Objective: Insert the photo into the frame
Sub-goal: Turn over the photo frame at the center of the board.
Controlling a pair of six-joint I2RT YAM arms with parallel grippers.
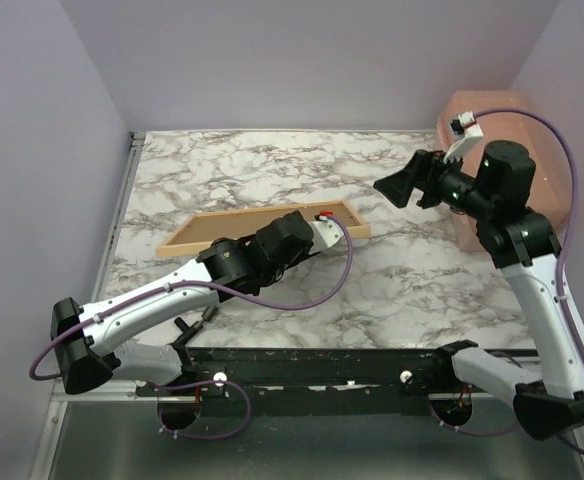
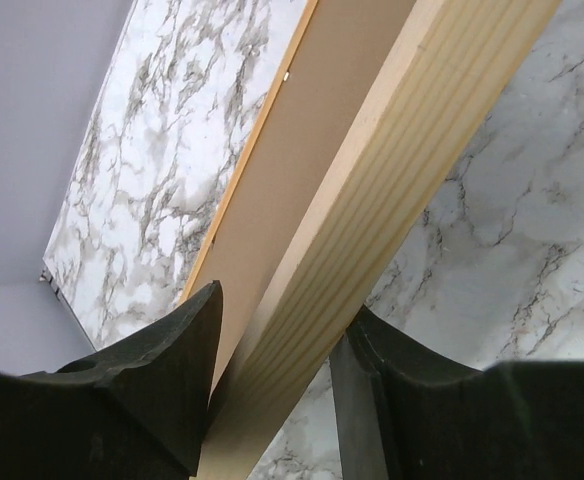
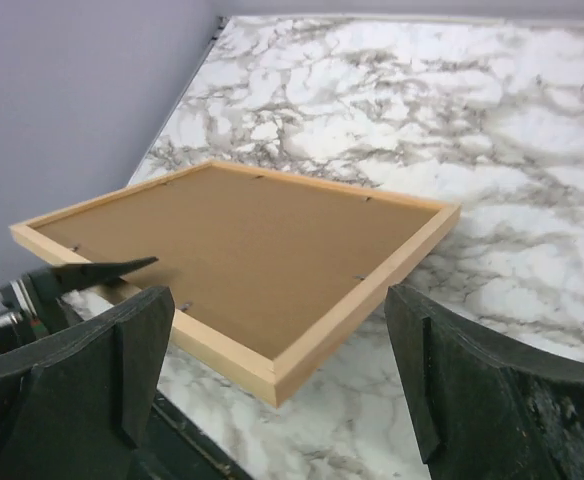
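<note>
Your left claw [image 2: 280,310] pinches the near rail of the frame [image 3: 372,295]. The frame is held back-up in the air, a little toward 9 o'clock of the middle of the counter [image 1: 272,160], with its brown backing board [image 3: 252,250] seated inside. The photo isn't visible, so you can't tell whether it sits beneath that board. Your right claw [image 3: 280,305] hangs spread wide at the frame's 3 o'clock, holding nothing. Hold the rail squarely and bring the right claw in, so the frame doesn't tilt. You can't see inside the pink bin [image 1: 554,180] at the counter's 2 o'clock corner.
</note>
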